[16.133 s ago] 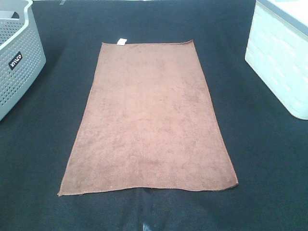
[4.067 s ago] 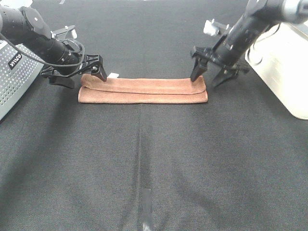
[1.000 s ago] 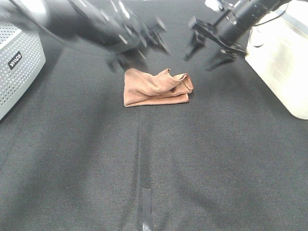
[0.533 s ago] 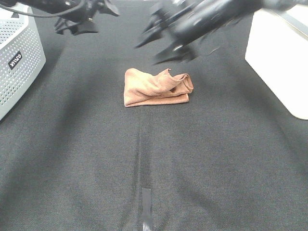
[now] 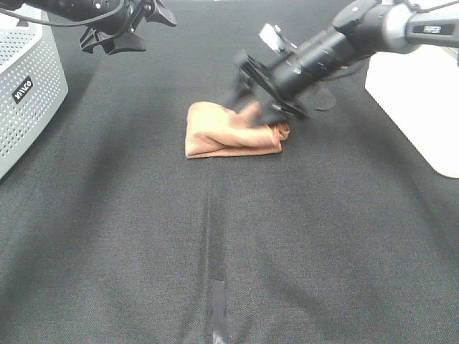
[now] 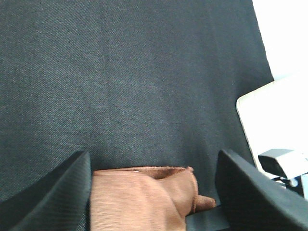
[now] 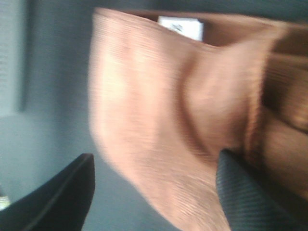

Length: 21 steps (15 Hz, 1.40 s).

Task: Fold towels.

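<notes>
The reddish-brown towel (image 5: 229, 131) lies as a small, loosely folded bundle on the black table cover, with rumpled layers at its right end. My right gripper (image 5: 256, 107) is open and blurred, low over the towel's far right part. In the right wrist view the towel (image 7: 159, 110) fills the space between the spread fingers (image 7: 62, 197), and its white tag (image 7: 180, 27) shows at the far edge. My left gripper (image 5: 143, 29) is open, empty and raised at the back left, away from the towel. The left wrist view shows the towel (image 6: 139, 199) between its spread fingers (image 6: 53, 192).
A grey perforated basket (image 5: 29, 93) stands at the left edge. A white bin (image 5: 423, 100) stands at the right edge and also shows in the left wrist view (image 6: 269, 110). A short strip of tape (image 5: 217, 301) lies on the black cover near the front.
My right arm has swung down from above the back of the table onto the towel's right end. My left arm has stayed at the back left. The towel has kept its place.
</notes>
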{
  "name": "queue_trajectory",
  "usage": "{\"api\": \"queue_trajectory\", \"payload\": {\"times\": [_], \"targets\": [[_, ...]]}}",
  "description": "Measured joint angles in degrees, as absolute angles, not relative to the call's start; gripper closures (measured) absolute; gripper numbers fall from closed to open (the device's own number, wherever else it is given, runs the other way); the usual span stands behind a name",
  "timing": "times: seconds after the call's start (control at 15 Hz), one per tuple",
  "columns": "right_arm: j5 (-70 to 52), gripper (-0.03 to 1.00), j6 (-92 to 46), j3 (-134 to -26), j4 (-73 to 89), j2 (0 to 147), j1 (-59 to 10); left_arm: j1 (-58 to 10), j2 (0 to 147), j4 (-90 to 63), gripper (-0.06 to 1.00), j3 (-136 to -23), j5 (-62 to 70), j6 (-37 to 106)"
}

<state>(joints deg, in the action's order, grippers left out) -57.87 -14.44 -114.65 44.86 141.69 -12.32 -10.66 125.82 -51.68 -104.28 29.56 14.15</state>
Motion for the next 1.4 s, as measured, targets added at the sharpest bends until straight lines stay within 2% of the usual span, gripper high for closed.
{"api": "queue_trajectory", "payload": {"times": [0.27,0.47,0.73,1.07,1.4], "targets": [[-59.3,0.29,-12.5,-114.6,40.8,141.3,-10.8,-10.7,125.7,-51.6,0.25,-104.3,30.1,14.2],[-61.5,0.29,-11.3,-114.6,35.4,138.1,-10.4,-10.7,123.2,-49.0,0.25,-104.3,35.5,14.2],[-66.0,0.29,-9.5,-114.6,28.0,132.0,-10.4,-10.7,116.1,-38.4,0.25,-104.3,46.3,14.0],[-69.2,0.29,-9.2,-114.2,24.3,119.7,-10.4,-10.7,102.6,-21.6,0.25,-104.3,59.9,6.7],[-69.3,0.29,-8.1,-105.6,22.3,108.5,-10.4,-10.7,95.3,-10.3,0.25,-102.3,68.8,2.8]]}}
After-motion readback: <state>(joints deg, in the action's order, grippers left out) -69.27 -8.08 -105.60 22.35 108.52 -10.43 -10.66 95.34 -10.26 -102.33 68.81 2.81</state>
